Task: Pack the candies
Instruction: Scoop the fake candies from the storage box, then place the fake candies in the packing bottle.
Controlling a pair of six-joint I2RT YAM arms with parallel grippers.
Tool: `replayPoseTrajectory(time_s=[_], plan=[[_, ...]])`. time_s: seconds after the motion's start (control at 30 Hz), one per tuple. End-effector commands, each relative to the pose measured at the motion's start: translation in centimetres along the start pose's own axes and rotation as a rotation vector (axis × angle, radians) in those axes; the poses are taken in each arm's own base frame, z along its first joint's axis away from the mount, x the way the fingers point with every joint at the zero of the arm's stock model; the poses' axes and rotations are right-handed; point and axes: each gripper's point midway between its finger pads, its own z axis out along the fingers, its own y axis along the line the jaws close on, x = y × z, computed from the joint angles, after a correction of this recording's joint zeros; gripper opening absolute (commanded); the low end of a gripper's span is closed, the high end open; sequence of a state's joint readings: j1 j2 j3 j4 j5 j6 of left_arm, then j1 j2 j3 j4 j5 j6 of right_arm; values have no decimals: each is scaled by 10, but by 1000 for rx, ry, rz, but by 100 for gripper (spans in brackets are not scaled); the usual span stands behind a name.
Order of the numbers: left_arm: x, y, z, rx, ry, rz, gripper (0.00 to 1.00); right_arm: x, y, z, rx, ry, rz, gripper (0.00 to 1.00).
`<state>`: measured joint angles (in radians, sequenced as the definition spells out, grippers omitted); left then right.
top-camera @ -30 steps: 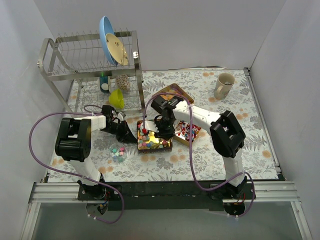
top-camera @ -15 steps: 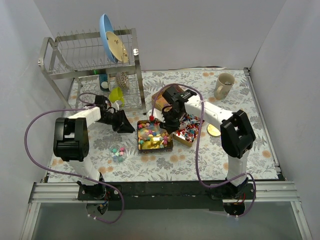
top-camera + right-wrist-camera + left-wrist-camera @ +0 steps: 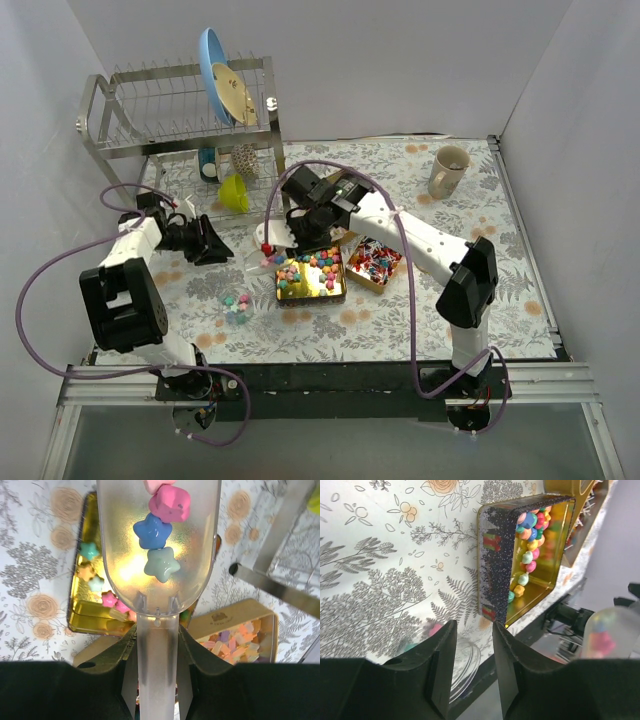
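Note:
My right gripper (image 3: 298, 234) is shut on the handle of a clear plastic scoop (image 3: 267, 252) and holds it above the table, left of the gold tin (image 3: 281, 291). In the right wrist view the scoop (image 3: 159, 555) carries a pink, a blue and a teal star candy (image 3: 161, 565), with the gripper (image 3: 157, 655) clamped on its stem. The tin holds many pastel star candies (image 3: 312, 267). My left gripper (image 3: 215, 245) is open and empty, left of the tin; in the left wrist view its fingertips (image 3: 474, 635) hang over a clear dish (image 3: 465, 665).
A second box of small wrapped candies (image 3: 373, 261) lies right of the tin. A small clear dish with a few candies (image 3: 237, 305) sits front left. A metal dish rack (image 3: 185, 125) stands back left, its leg close to the scoop (image 3: 280, 587). A mug (image 3: 448, 170) stands back right.
My right gripper has lifted the scoop out of the tin with candies in it and swung it left. My left gripper has drawn back to the left, away from the tin.

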<state>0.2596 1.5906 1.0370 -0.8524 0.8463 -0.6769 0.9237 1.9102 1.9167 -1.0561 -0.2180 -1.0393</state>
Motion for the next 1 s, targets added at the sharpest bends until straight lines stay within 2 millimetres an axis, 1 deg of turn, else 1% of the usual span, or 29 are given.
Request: replayPoseTrajectory(time_s=[0.0, 0.03, 0.07, 0.1, 0.13, 0.17, 0.23, 0.27, 0.33, 0.37, 0.43, 0.47, 0.53, 0.57, 0.63, 0.67, 0.77, 0.83, 0.97], plan=[[-1, 2, -24, -106, -67, 112, 35, -18, 16, 2, -17, 111, -83, 1], [-5, 5, -30, -128, -91, 104, 35, -19, 17, 3, -16, 135, -82, 1], [-6, 10, -33, -152, -104, 97, 35, -27, 15, 8, -13, 142, -96, 1], [-8, 10, -39, -166, -132, 101, 36, -29, 15, 10, -17, 155, -100, 1], [-13, 14, -45, -184, -164, 95, 36, -27, 16, 10, -29, 184, -103, 1], [-14, 17, -48, -203, -177, 90, 37, -35, 14, 15, -25, 183, -118, 1], [-18, 19, -58, -222, -224, 98, 38, -31, 10, 18, -8, 246, -145, 1], [-20, 21, -61, -237, -238, 97, 38, -33, 12, 26, -17, 271, -178, 1], [-23, 24, -69, -264, -270, 98, 39, -32, 9, 29, 5, 324, -224, 1], [-24, 24, -71, -267, -277, 98, 39, -36, 11, 34, 9, 337, -259, 1], [-26, 24, -75, -278, -296, 101, 40, -36, 7, 35, 31, 384, -325, 1], [-27, 23, -77, -281, -306, 104, 40, -41, 7, 39, 47, 393, -353, 1], [-28, 21, -79, -276, -315, 103, 40, -44, 2, 38, 76, 433, -409, 1], [-29, 20, -79, -272, -319, 102, 40, -50, 4, 41, 82, 439, -432, 1], [-29, 17, -78, -261, -328, 99, 40, -52, 0, 42, 105, 484, -475, 1], [-29, 17, -78, -258, -330, 95, 40, -56, 3, 43, 108, 501, -500, 1], [-33, 13, -79, -241, -351, 88, 40, -59, -2, 40, 140, 555, -550, 1], [-35, 11, -79, -233, -363, 86, 41, -59, -9, 35, 167, 601, -584, 1], [-40, 2, -81, -199, -382, 78, 42, -56, -15, 30, 192, 650, -609, 1]])
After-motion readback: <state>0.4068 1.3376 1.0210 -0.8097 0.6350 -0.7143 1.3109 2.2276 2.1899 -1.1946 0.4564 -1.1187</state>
